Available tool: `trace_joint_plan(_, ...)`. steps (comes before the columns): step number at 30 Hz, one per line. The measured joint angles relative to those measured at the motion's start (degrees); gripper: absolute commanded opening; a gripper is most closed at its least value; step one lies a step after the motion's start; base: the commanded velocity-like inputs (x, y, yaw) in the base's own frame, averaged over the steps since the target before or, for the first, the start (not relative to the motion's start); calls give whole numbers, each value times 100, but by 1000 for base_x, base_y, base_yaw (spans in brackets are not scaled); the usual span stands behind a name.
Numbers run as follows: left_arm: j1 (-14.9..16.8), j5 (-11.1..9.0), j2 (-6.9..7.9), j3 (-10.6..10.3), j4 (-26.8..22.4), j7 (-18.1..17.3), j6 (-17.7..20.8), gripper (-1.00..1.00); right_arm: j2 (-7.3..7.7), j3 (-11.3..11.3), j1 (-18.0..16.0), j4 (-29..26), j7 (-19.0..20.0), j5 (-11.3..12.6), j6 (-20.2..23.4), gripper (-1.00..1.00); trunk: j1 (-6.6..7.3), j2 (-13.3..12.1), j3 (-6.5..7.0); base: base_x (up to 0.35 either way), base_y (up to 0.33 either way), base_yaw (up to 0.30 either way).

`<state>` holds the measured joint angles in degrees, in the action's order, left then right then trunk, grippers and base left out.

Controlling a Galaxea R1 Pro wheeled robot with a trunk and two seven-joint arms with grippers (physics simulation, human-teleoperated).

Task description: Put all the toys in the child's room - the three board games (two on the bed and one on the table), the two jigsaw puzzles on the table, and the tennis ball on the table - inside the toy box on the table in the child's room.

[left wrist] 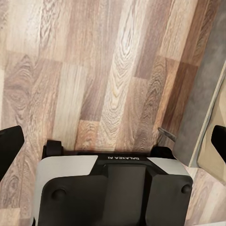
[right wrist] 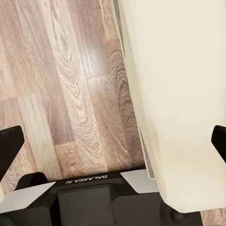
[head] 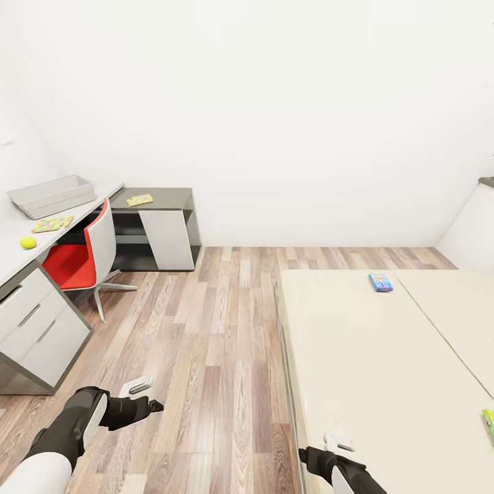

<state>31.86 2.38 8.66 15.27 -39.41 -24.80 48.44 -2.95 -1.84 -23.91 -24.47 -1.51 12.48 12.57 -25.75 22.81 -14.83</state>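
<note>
Head view is bright and evenly lit, no visible light source. The white wall [head: 295, 103] is nearly blown out, corners barely readable. Shadows are soft: a faint one under the desk [head: 41, 233] and chair [head: 86, 257], another along the bed [head: 384, 370] edge on the floor [head: 206, 343]. Wide-angle stretch shows at the frame edges, floorboards fan outward. Wrist views are dimmer and warmer, wood grain slightly soft and upscaled. Soft glare on the floorboards, no motion blur anywhere.
</note>
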Motion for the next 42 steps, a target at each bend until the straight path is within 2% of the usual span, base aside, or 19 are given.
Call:
trace_joint_plan(20, 0, 0, 7, 0, 0, 0, -1, 100, -1, 0, -2, 0, -7, 0, -7, 100, 0, 0, 0, 0, -3, -40)
trace_joint_plan(42, 0, 0, -1, -1, 1, 0, -1, 100, -8, 1, 0, -1, -15, -1, -7, 100, 0, 0, 0, 0, -108, 0)
